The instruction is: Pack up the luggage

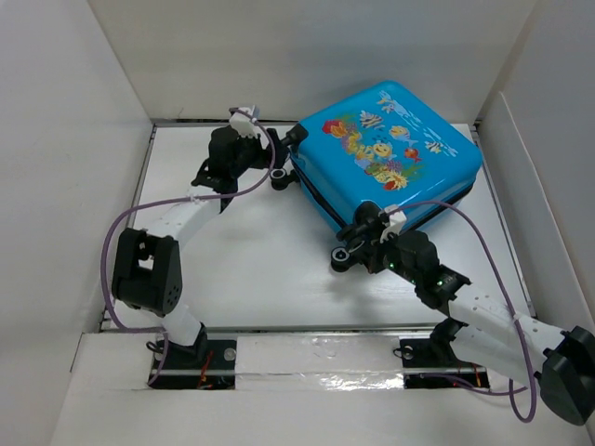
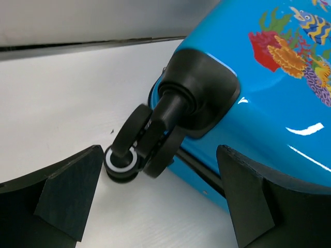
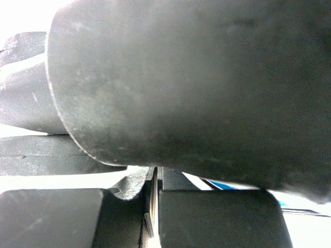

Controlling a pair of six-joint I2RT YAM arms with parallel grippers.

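White counter (image 1: 260,288), flat and matt, boxed in by plain white walls (image 1: 279,56) at the back and both sides. Closed luggage (image 1: 390,153) flat on the far right part of the counter, fish print up, set askew: long axis diagonal from near-left to far-right, wheeled end facing near-left toward the arms. Left claw (image 2: 160,201) released, fingers (image 2: 62,191) standing either side of one black wheel (image 2: 126,155) without touching; right claw (image 1: 364,230) clenched tight at the near wheeled corner, anything pinched there not discernible.
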